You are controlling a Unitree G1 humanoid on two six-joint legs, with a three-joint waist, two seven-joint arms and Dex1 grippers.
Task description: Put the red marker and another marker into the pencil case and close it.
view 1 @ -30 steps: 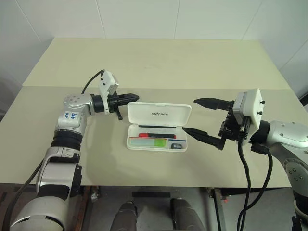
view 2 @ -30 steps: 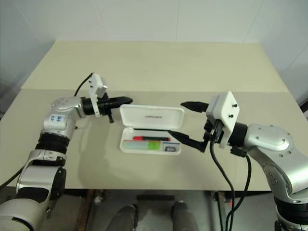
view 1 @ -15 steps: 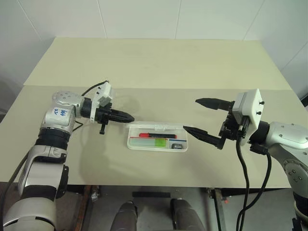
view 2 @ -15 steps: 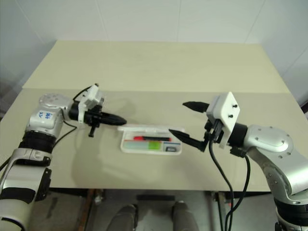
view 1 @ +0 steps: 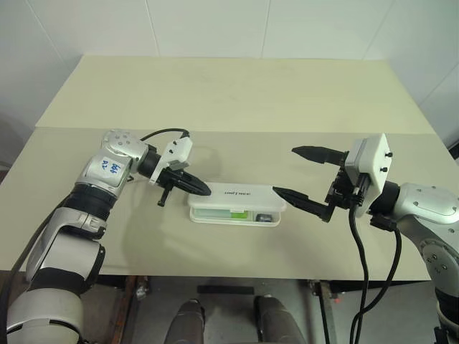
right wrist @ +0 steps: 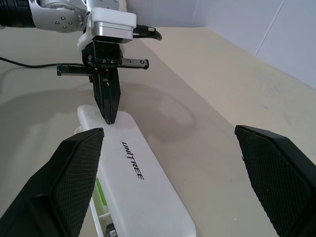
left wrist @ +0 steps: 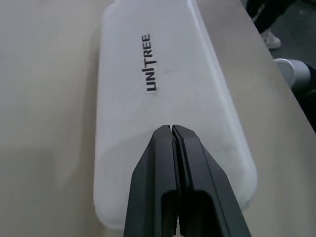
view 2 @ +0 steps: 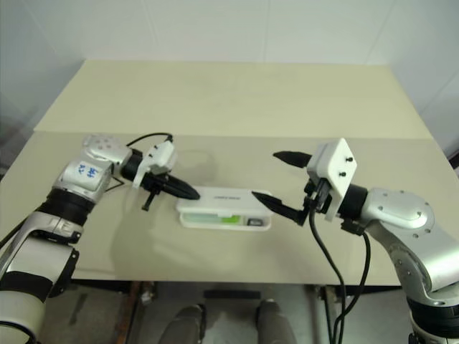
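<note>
The white pencil case (view 1: pixel 235 203) lies in the middle of the table, its lettered lid (left wrist: pixel 148 98) folded down over the base. Through the case's front side I see the light-green marker (view 1: pixel 239 213) and a small dark bit (view 1: pixel 264 217). The red marker is hidden under the lid. My left gripper (view 1: pixel 205 192) is shut with nothing in it, and its tip rests on the lid's left end (right wrist: pixel 109 120). My right gripper (view 1: pixel 295 174) hangs open just off the case's right end, its lower finger (view 1: pixel 297 200) close to that end.
The beige table (view 1: pixel 215 100) stretches far behind the case, with a seam running across it behind both arms. Its front edge (view 1: pixel 215 275) lies a short way before the case. A black cable loops over my left wrist (view 1: pixel 161 133).
The lid has swung from upright down onto the base, covering the red marker. My left gripper came down and toward the case, turning onto the lid's left end. The right arm stayed still.
</note>
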